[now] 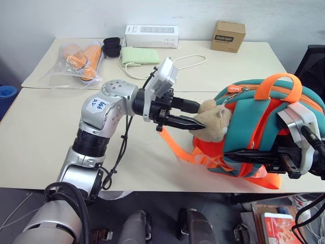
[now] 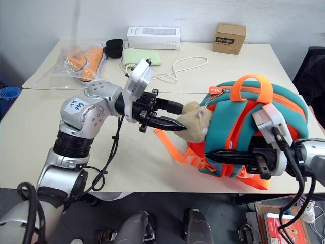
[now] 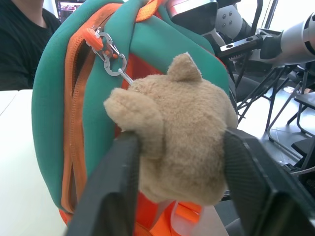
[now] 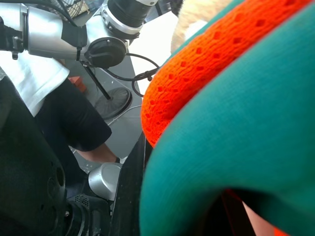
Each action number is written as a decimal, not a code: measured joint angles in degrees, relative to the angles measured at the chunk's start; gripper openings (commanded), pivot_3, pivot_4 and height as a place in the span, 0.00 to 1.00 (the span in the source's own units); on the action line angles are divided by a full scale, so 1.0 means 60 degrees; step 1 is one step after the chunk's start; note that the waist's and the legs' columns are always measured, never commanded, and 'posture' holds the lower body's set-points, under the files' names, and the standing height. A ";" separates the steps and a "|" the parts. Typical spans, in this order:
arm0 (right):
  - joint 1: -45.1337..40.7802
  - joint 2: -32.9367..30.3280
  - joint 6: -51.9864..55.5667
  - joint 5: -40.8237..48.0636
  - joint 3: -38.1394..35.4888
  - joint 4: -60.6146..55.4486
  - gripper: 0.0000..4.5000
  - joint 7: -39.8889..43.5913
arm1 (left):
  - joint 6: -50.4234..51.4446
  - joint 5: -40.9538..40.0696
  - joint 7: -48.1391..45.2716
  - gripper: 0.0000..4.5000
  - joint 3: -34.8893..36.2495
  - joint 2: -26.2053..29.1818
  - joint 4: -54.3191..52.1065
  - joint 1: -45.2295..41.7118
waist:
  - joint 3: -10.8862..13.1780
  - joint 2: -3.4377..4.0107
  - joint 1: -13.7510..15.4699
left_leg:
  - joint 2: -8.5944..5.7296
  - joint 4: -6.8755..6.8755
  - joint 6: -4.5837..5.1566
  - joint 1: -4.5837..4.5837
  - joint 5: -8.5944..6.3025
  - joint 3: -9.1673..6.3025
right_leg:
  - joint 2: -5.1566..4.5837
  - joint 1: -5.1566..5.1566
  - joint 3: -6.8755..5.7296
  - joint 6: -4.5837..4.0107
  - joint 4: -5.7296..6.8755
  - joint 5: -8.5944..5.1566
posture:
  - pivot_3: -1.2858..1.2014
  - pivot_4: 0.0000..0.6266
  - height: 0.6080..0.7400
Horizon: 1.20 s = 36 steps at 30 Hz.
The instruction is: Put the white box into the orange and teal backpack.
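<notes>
1. The orange and teal backpack (image 1: 269, 127) stands upright at the table's near edge, propped between the two arms. I see no white box (the flat case with rounded corners) on the table or in either gripper; it may already be inside the backpack, but nothing confirms that.
2. The left gripper (image 1: 189, 115) points level at the backpack's front, its two fingers (image 3: 110, 187) either side of the beige plush toy (image 3: 177, 132) that hangs from a clip on the backpack. The jaws look closed onto the toy, pressing its sides.
3. The right gripper (image 2: 223, 156) lies along the backpack's lower flank, jaws together on the backpack's fabric edge, judging by the right wrist view.
4. I judge the task near its close or in a bag-handling step: the zip appears shut along the top, though its full run is hidden.
5. Behind the backpack sit a long white carton (image 1: 151, 36) and a small brown cardboard box (image 1: 228, 35); neither is the task's box.
</notes>
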 measured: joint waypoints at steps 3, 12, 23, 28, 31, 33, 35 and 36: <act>0.0116 0.0000 -0.0013 0.0038 -0.0046 -0.0036 0.00 -0.0065 | -0.0001 0.0000 -0.0082 0.16 0.0001 0.0106 0.0003 -0.0001 | 0.0000 0.0000 -0.0008 | 0.0001 0.0000 0.0000 0.0000 0.0000 0.0000 | 0.0000 0.0000 0.0002 0.0000 -0.0001 0.0000 | 0.52 0.24 1.00; 0.0670 0.0205 -0.0020 0.0331 -0.0612 -0.0163 0.00 -0.0333 | -0.0077 -0.0068 -0.0098 0.02 0.0387 0.0835 0.1260 -0.0822 | 0.0001 -0.0001 -0.0002 | 0.0000 -0.0002 0.0002 -0.0002 0.0000 0.0000 | 0.0003 -0.0005 -0.0002 0.0000 0.0000 0.0000 | 0.52 0.24 1.00; 0.1824 0.0681 -0.0457 0.0021 -0.1346 -0.0185 0.00 -0.0301 | -0.3774 0.2180 -0.1073 0.02 -0.0188 0.2123 0.3734 -0.0965 | 0.0000 0.0000 0.0022 | -0.0005 -0.0014 0.0004 0.0001 -0.0002 0.0004 | 0.0027 -0.0003 -0.0015 0.0000 -0.0010 0.0000 | 0.52 0.24 1.00; 0.1882 0.0702 -0.0658 -0.0162 -0.1344 -0.0166 0.00 -0.0301 | -0.6022 0.3691 -0.0704 0.02 -0.1158 0.1619 0.4290 -0.0040 | 0.0001 -0.0001 0.0021 | -0.0003 -0.0013 0.0008 -0.0004 -0.0004 0.0002 | -0.0008 -0.0006 -0.0009 0.0000 -0.0011 0.0000 | 0.52 0.24 1.00; 0.1833 0.0702 -0.0738 -0.0264 -0.1327 -0.0148 0.00 -0.0307 | -0.6653 0.4246 -0.0235 0.02 -0.1500 0.1002 0.4538 0.0333 | 0.0001 -0.0002 0.0023 | -0.0006 -0.0012 0.0018 -0.0008 -0.0010 0.0002 | -0.0015 -0.0006 -0.0008 0.0001 -0.0011 0.0001 | 0.52 0.24 1.00; 0.1674 0.0742 -0.0850 -0.0366 -0.1272 -0.0135 0.00 -0.0389 | -0.6753 0.4380 -0.0022 0.02 -0.1565 0.0729 0.4545 0.0547 | 0.0002 -0.0004 0.0013 | -0.0004 -0.0012 0.0020 -0.0008 -0.0012 0.0000 | -0.0015 -0.0007 -0.0008 0.0001 -0.0012 0.0001 | 0.52 0.24 1.00; 0.1456 0.0822 -0.1021 -0.0652 -0.1045 -0.0099 0.00 -0.0570 | -0.6746 0.4388 0.0124 0.02 -0.1567 0.0477 0.4346 0.0785 | 0.0001 -0.0003 -0.0011 | -0.0002 -0.0013 0.0020 -0.0005 -0.0012 0.0000 | -0.0015 -0.0006 -0.0007 0.0001 -0.0011 0.0001 | 0.52 0.24 1.00; 0.1368 0.0862 -0.1109 -0.0822 -0.0906 -0.0085 0.00 -0.0666 | -0.6674 0.4378 0.0169 0.02 -0.1563 0.0371 0.4206 0.0913 | 0.0002 -0.0003 -0.0010 | -0.0001 -0.0013 0.0020 -0.0006 -0.0012 0.0000 | -0.0014 -0.0007 -0.0009 0.0001 -0.0010 0.0001 | 0.52 0.24 1.00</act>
